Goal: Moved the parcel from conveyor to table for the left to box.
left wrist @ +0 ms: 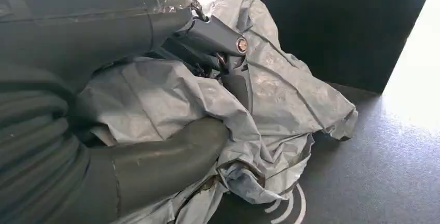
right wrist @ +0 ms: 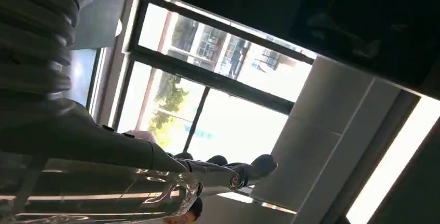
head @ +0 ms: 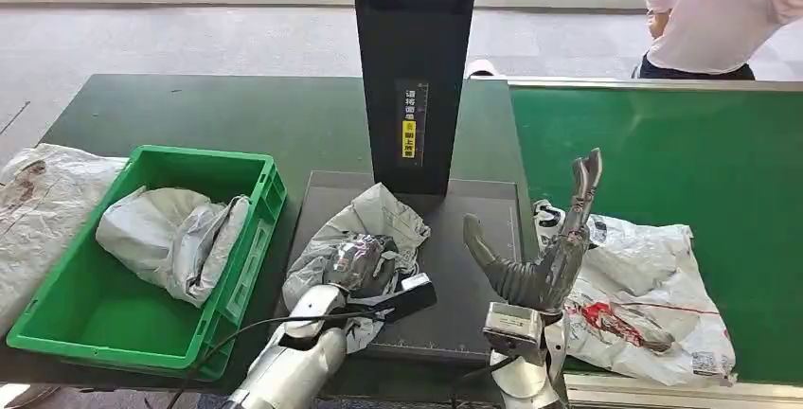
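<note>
Nearest us, our left hand (head: pixel 365 262) has its fingers and thumb wrapped round the grey parcel (head: pixel 379 224), which sits on the dark mat (head: pixel 473 267) of the worktop (head: pixel 218 115). Our right hand (head: pixel 549 257) is raised w/ fingers spread, holding nothing. So we judge the boxing step's on: next, lift and carry left to the green box (head: pixel 251 239), clearing its rim. To the right, the conveyor (head: pixel 663 153).

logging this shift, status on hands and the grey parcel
Left hand grips grey parcel on the black mat. Right hand open, raised, holding nothing. Green bin beside it, already holding one parcel; path looks unobstructed.
</note>
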Motion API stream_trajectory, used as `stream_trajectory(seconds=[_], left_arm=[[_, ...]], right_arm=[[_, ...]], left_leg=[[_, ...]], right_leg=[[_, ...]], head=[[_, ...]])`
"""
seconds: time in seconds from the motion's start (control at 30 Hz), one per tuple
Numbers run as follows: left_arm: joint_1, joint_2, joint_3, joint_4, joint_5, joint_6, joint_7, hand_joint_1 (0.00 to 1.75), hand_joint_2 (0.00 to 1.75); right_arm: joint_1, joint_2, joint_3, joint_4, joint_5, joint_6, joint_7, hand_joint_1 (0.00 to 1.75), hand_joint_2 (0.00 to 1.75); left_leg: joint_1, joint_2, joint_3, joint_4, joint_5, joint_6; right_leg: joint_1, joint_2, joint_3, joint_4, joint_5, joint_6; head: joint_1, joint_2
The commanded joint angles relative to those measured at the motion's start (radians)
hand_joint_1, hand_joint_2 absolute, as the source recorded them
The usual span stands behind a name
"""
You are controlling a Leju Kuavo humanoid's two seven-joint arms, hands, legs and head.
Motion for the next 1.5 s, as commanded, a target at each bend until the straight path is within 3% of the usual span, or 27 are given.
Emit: stream_trajectory(seconds=[0.03, 0.57, 0.6, 0.63, 0.67, 0.8, 1.03, 1.33, 1.5], left_arm=[[0.011, 0.029, -0.021, 0.088, -0.003, -0.023, 0.011, 1.75, 1.75], [0.016, 0.029, -0.013, 0.065, -0.044, 0.050, 0.045, 1.75, 1.75], [0.179, -0.034, 0.222, -0.438, -0.105, 0.398, -0.224, 1.75, 1.75], [0.144, -0.034, 0.235, -0.795, -0.101, 0.398, -0.220, 1.75, 1.75], [0.144, -0.034, 0.235, -0.795, -0.101, 0.398, -0.220, 1.75, 1.75], [0.144, -0.034, 0.235, -0.795, -0.101, 0.398, -0.220, 1.75, 1.75], [0.140, -0.034, 0.247, -0.811, -0.087, 0.398, -0.228, 1.75, 1.75], [0.118, -0.034, 0.335, -0.844, 0.065, 0.398, -0.328, 1.75, 1.75], [0.044, -0.034, 0.488, -0.655, -0.054, 0.398, -0.176, 1.75, 1.75]], right_arm=[[0.054, 0.049, -0.059, 0.010, -0.002, 0.002, -0.002, 0.00, 1.75], [0.060, 0.052, -0.065, 0.004, 0.002, 0.002, -0.002, 0.00, 1.75], [0.087, 0.057, -0.080, -0.028, -0.003, 0.002, -0.002, 0.00, 1.75], [0.096, 0.055, -0.083, -0.041, -0.001, 0.002, -0.002, 0.00, 1.75], [0.096, 0.055, -0.083, -0.041, -0.001, 0.002, -0.002, 0.00, 1.75], [0.096, 0.055, -0.083, -0.041, -0.001, 0.002, -0.002, 0.00, 1.75], [0.104, 0.060, -0.100, -0.056, 0.008, 0.002, -0.002, 0.00, 1.75], [0.112, 0.060, -0.136, -0.075, 0.017, 0.002, -0.002, 0.00, 1.75], [0.128, 0.061, -0.140, -0.094, 0.025, 0.002, -0.002, 0.00, 1.75]], left_leg=[[0.000, 0.000, 0.003, -0.004, 0.001, 0.000], [0.000, 0.001, 0.003, -0.002, 0.000, 0.000], [0.000, 0.001, 0.004, -0.004, 0.001, 0.000], [0.000, 0.004, 0.005, -0.003, -0.001, 0.000], [0.001, 0.002, -0.003, 0.002, 0.000, 0.000], [0.001, 0.006, -0.011, -0.001, 0.004, -0.003], [0.001, 0.005, -0.005, -0.005, 0.003, -0.002], [0.001, 0.004, -0.006, -0.004, 0.003, -0.002], [0.001, 0.002, -0.007, -0.004, 0.004, -0.002]], right_leg=[[0.000, 0.000, 0.003, -0.004, 0.001, -0.001], [0.000, 0.000, 0.003, -0.002, 0.000, -0.001], [0.000, 0.000, 0.003, -0.004, 0.001, -0.001], [0.000, 0.003, 0.003, -0.003, 0.000, 0.000], [0.001, 0.001, -0.003, 0.001, 0.000, -0.001], [0.003, 0.004, -0.014, -0.001, 0.007, -0.004], [0.002, 0.002, -0.008, -0.003, 0.004, -0.005], [0.002, 0.001, -0.009, -0.002, 0.004, -0.005], [0.002, 0.000, -0.009, -0.002, 0.004, -0.005]], head=[[0.000, 0.000], [0.000, 0.000], [0.000, 0.000], [0.000, 0.000], [0.000, 0.000], [0.000, 0.000], [-0.001, 0.000], [0.000, 0.000], [0.000, 0.000]])
